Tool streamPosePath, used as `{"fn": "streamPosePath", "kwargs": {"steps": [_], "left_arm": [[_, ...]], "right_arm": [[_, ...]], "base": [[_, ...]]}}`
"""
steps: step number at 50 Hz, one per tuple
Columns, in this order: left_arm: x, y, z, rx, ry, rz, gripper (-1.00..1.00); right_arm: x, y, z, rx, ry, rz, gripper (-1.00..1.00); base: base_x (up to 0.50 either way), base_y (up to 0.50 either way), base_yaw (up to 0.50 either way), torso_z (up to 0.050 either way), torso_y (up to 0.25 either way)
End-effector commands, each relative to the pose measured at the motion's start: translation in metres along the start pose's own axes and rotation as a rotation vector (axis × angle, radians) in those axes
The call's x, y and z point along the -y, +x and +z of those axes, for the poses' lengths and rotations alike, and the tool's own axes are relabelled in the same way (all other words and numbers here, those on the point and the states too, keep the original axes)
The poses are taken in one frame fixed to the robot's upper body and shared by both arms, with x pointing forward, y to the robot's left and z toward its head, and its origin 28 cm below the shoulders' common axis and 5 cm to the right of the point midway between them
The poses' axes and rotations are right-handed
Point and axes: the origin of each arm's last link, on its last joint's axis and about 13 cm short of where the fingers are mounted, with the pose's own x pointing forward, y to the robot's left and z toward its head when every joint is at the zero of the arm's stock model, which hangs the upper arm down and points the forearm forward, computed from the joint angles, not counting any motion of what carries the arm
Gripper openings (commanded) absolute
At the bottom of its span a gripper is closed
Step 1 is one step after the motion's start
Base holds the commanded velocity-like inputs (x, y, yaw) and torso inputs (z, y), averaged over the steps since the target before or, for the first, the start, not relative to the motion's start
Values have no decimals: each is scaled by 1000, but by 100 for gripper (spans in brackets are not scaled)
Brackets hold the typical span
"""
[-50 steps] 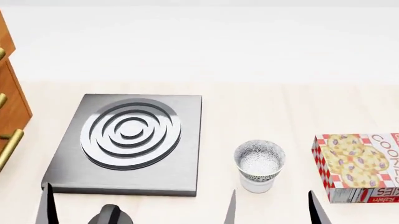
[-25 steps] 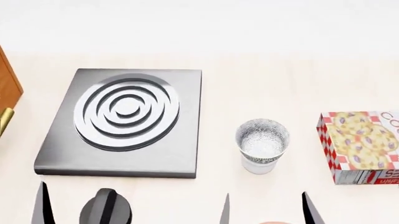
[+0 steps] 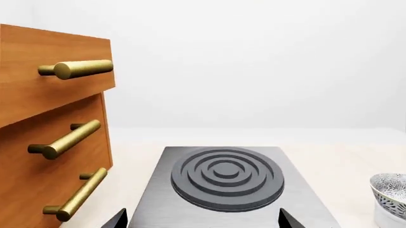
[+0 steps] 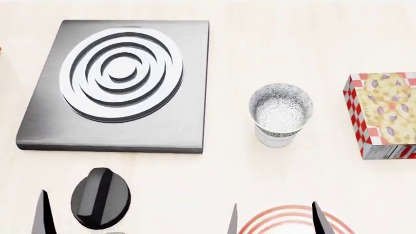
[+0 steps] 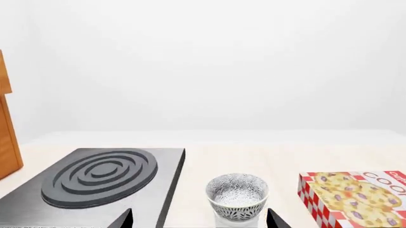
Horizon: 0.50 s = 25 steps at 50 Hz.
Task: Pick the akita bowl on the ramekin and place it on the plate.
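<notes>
The akita bowl [image 4: 281, 108], speckled black and white, sits upright on the white ramekin [image 4: 275, 139], right of the stove plate. The right wrist view shows the akita bowl [image 5: 237, 194] ahead, with only a sliver of the ramekin [image 5: 233, 223] under it. My right gripper [image 5: 199, 221] is open and empty, short of the bowl; its fingers [image 4: 318, 220] frame the plate [image 4: 286, 220], whose red rings peek in at the near edge. My left gripper [image 3: 201, 221] is open and empty short of the stove plate's near edge. Both of its fingers [image 4: 43, 217] show.
A grey stove plate [image 4: 39, 126] with concentric rings lies at the left, a black knob [image 4: 99, 197] before it. A cookie box [image 4: 383, 114] stands at the right. Wooden drawers [image 3: 51, 142] with brass handles rise left of the stove.
The head view has tilted down: stove, bowl and box slid up the picture, and the plate's red rings came into view at the bottom. Neither gripper has closed.
</notes>
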Motion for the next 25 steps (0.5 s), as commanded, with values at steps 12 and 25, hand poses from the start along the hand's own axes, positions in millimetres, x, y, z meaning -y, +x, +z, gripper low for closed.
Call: {"fn": "streamPosePath", "kwargs": {"steps": [12,25], "left_arm": [[2,0,1,-34,-19,4,100],[-1,2,-1,-45,-7,26,100]], "right_arm": [[0,0,-1,-4,-3,3,100],[10,12,35,18,-276,159,100]], "base": [[0,0,0,0,0],[0,0,0,0,0]]}}
